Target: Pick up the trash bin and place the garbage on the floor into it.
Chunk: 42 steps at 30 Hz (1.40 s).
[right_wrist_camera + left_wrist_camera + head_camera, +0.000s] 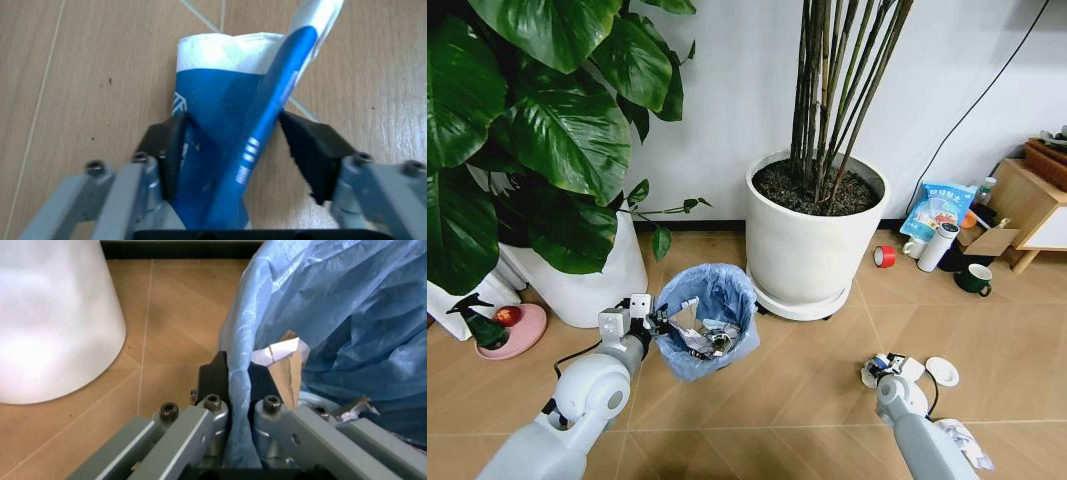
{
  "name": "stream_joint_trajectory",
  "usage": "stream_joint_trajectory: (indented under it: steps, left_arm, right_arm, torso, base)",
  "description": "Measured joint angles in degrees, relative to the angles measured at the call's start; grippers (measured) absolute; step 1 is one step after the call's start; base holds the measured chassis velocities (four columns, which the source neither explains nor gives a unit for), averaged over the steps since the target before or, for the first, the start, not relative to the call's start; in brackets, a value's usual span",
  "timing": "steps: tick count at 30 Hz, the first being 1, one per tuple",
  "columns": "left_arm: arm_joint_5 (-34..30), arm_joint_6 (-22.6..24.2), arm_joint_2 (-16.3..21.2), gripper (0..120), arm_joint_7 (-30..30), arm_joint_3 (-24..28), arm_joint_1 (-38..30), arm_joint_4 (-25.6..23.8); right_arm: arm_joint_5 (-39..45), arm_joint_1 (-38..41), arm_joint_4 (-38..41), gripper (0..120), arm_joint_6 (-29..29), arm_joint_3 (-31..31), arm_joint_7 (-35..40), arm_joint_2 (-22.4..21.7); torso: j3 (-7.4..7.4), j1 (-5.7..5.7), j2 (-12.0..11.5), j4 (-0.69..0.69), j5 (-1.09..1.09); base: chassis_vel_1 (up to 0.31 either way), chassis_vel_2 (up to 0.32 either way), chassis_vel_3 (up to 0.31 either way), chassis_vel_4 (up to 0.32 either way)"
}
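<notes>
Left hand (233, 412) pinching trash bin (706, 318) rim beside white planter (812, 230), right hand (233, 150) spread around blue-white carton (230, 135) on floor — wrist views show grips, head view shows layout.

Left gripper (659, 322) at trash bin (707, 318) rim; right gripper (885, 367) low beside white lid (942, 371)

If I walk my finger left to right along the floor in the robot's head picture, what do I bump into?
Pink dish → left gripper pinching the trash bin rim → white planter → red tape roll → white round lid → green mug.
</notes>
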Motion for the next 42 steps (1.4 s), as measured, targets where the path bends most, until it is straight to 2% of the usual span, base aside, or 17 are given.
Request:
stream_joint_trajectory:
  steps: [2, 4, 6, 12, 15, 18, 21, 22, 25, 26, 28, 30, 32, 36, 37, 42]
  left_arm:
    - [0.0, 0.0, 0.02, 0, 0.01, 0.0, -0.02, 0.0]
    - [-0.01, -0.02, 0.01, 0, 0.04, 0.0, -0.08, 0.0]
    - [-0.02, -0.02, -0.07, 0, 0.05, 0.01, -0.09, 0.0]
    - [-0.03, -0.02, -0.3, 0, 0.03, 0.08, 0.0, -0.15]
    - [-0.03, -0.02, -0.42, 0, -0.08, 0.08, 0.22, -0.47]
    - [-0.03, -0.02, -0.41, 0, -0.08, 0.01, 0.27, -0.56]
    - [-0.03, -0.02, -0.44, 0, -0.16, -0.15, 0.25, -0.57]
    - [-0.03, -0.02, -0.44, 0, -0.16, -0.15, 0.25, -0.57]
    - [-0.03, 0.04, -0.47, 0, -0.23, -0.07, 0.24, -0.57]
    - [-0.03, 0.04, -0.47, 0, -0.23, -0.07, 0.24, -0.57]
    - [-0.12, 0.22, -0.48, 0, -0.57, 0.08, 0.29, -0.56]
    - [-0.14, 0.23, -0.46, 0, -0.56, 0.11, 0.32, -0.53]
    - [-0.19, 0.27, -0.36, 0, -0.58, 0.12, 0.36, -0.26]
    - [-0.32, 0.73, -0.22, 0, -0.65, 0.34, -0.02, -0.02]
    - [-0.34, 0.81, -0.12, 0, -0.66, 0.64, -0.26, 0.07]
    - [-0.47, 1.11, -0.03, 0, -0.6, 2.09, -1.51, 0.91]
  right_arm:
    - [-0.02, 0.02, -0.06, 49, 0.08, -0.03, 0.0, 0.0]
    - [-0.13, 0.0, -0.15, 36, 0.35, -0.24, -0.02, -0.06]
    - [-0.21, -0.08, -0.29, 30, 0.48, -0.26, -0.04, -0.09]
    - [-0.45, -0.53, -0.19, 16, 1.12, 0.08, -0.07, -0.14]
    - [-1.4, -2.53, 4.12, 5, 1.42, 1.65, -0.11, -0.94]
    - [-3.33, -4.83, 9.35, 0, 1.53, 3.03, -1.04, -2.24]
    - [-6.21, -8.66, 17.4, 0, 1.29, 4.74, -3.06, -4.27]
    - [-6.21, -8.66, 17.4, 0, 1.29, 4.74, -3.06, -4.27]
    - [-8.46, -11.66, 26.33, 0, 0.66, 5.57, -4.92, -6.48]
    - [-8.46, -11.66, 26.33, 0, 0.66, 5.57, -4.92, -6.48]
    - [-7.87, -13.81, 35.63, 0, -0.78, 4.84, -5.8, -9.66]
    - [-7.46, -14.4, 38.37, 0, -1.2, 4.22, -6.05, -10.96]
    - [-6.49, -15.27, 45.97, 0, -1.84, 1.5, -6.72, -14.7]
    - [-2.96, -13.32, 56.22, 0, -3.01, -2.83, -7.79, -18.89]
    - [-1.27, -12.08, 58.77, 0, -3.68, -4.09, -8.47, -20.0]
    - [4.03, -5.92, 64.56, 0, -4.86, -8.71, -13.66, -23.33]
  torso:
    - [0.0, 0.0, 0.0, 0.0, 0.0]
    - [0.0, 0.0, 0.0, 0.0, 0.0]
    - [0.0, 0.0, 0.0, 0.0, 0.0]
    - [0.0, 0.0, 0.0, 0.01, 0.03]
    - [0.02, 0.0, 0.0, 0.0, 0.1]
    - [0.01, 0.0, 0.0, 0.0, 0.03]
    - [0.01, 0.0, 0.0, -0.02, 0.04]
    - [0.01, 0.0, 0.0, -0.02, 0.04]
    - [0.01, 0.0, 0.0, 0.0, 0.02]
    - [0.01, 0.0, 0.0, 0.0, 0.02]
    - [0.0, 0.0, 0.0, 0.0, 0.03]
    - [0.0, 0.0, 0.0, -0.01, -0.02]
    - [0.0, 0.0, 0.0, 0.0, 0.05]
    - [0.0, 0.0, 0.0, 0.0, -0.01]
    - [0.0, 0.0, 0.0, 0.0, 0.03]
    - [0.0, 0.0, 0.0, 0.0, 0.0]
  base:
    - [0.0, 0.0, 0.0, 0.0]
    - [0.0, 0.0, 0.0, 0.0]
    - [0.0, 0.0, 0.0, 0.0]
    - [0.0, 0.0, 0.0, 0.0]
    - [0.0, 0.0, 0.0, 0.0]
    - [0.0, 0.0, 0.0, 0.0]
    - [0.0, 0.0, 0.0, 0.0]
    - [0.0, 0.0, 0.0, 0.0]
    - [0.0, 0.0, 0.0, 0.0]
    - [0.0, 0.0, 0.0, 0.0]
    - [0.0, 0.0, 0.0, 0.0]
    - [0.0, 0.0, 0.0, 0.0]
    - [0.0, 0.0, 0.0, 0.0]
    - [0.0, 0.0, 0.0, 0.0]
    - [0.0, 0.0, 0.0, 0.0]
    - [0.0, 0.0, 0.0, 0.0]
